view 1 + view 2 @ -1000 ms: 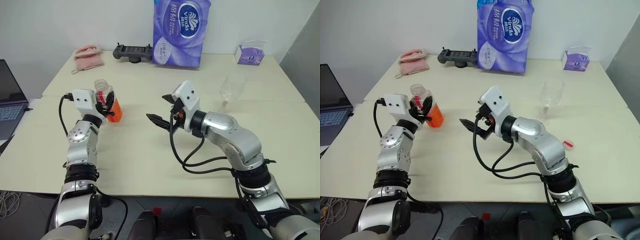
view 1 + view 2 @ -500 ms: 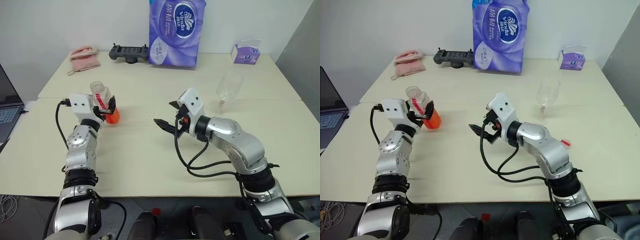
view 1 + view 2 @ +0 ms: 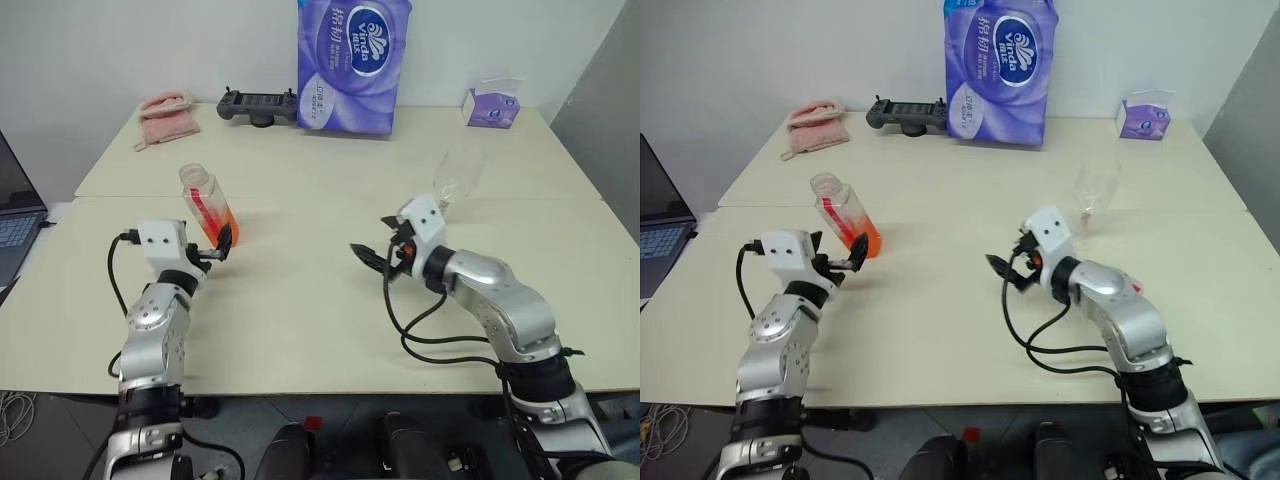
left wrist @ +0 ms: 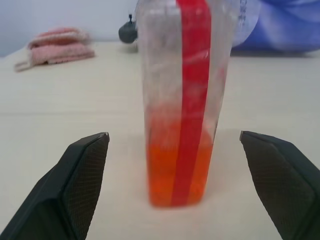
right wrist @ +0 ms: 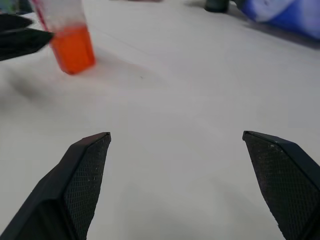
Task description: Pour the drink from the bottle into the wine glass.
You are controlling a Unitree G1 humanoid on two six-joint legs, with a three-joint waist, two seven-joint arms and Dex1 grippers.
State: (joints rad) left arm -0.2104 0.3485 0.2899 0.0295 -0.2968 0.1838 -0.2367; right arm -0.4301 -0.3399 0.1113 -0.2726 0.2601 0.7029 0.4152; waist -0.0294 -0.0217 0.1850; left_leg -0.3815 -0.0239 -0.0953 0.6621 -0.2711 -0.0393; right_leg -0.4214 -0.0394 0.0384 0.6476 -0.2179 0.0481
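Now bottle (image 4: 184, 100) uncapped, drink (image 4: 177, 172) seemingly third-full.

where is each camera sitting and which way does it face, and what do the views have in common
Head stereo pair: from the robot's head, forward and down over the table; both arms, left gripper, right gripper, bottle, wine glass.
Left wrist: along its open jaws, level, at the bottle holding the orange drink.
Right wrist: along its open jaws, across bare table towards the bottle.
Shared: all views show the bottle.
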